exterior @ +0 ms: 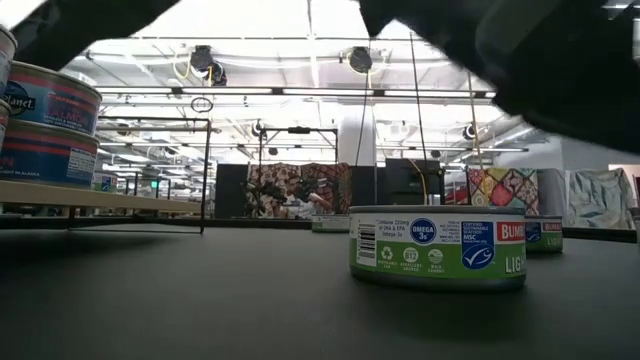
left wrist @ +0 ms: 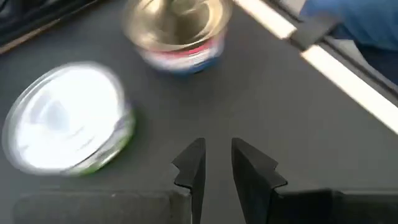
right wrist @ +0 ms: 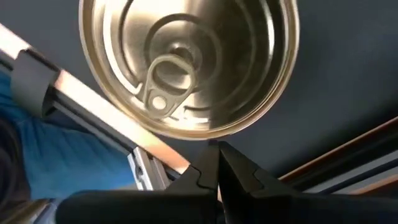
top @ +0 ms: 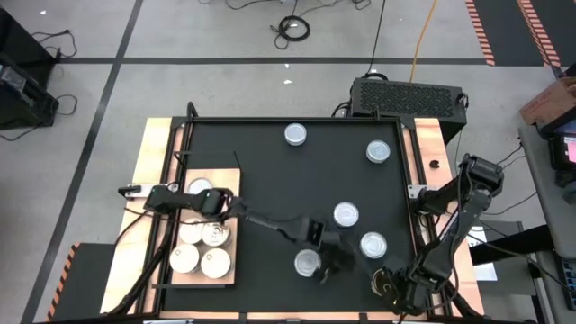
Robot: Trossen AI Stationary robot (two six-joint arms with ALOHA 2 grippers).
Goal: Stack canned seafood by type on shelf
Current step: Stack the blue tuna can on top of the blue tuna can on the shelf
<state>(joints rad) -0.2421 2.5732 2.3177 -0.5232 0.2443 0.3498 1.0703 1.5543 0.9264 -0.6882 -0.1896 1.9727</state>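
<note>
The shelf (top: 180, 274) is a light wooden board at the mat's left and carries several cream-topped cans (top: 202, 247); the low view shows them stacked (exterior: 48, 122). Silver-topped cans stand on their bases about the black mat (top: 295, 135) (top: 379, 151). My left gripper (top: 340, 254) (left wrist: 217, 163) hangs open over the mat, nothing between its fingers, near a green-labelled can (left wrist: 65, 121) and a red-and-blue-labelled can (left wrist: 177, 31). My right gripper (top: 389, 283) (right wrist: 214, 152) is shut and empty, pointing down beside a ring-pull can (right wrist: 186, 62).
More cans stand at the mat's near right (top: 346, 214) (top: 373, 244) (top: 308, 263); one green-labelled can (exterior: 437, 248) shows in the low view. A metal rail and wooden strip (right wrist: 106, 106) edge the mat on the right. Something blue (left wrist: 354, 18) lies beyond that rail.
</note>
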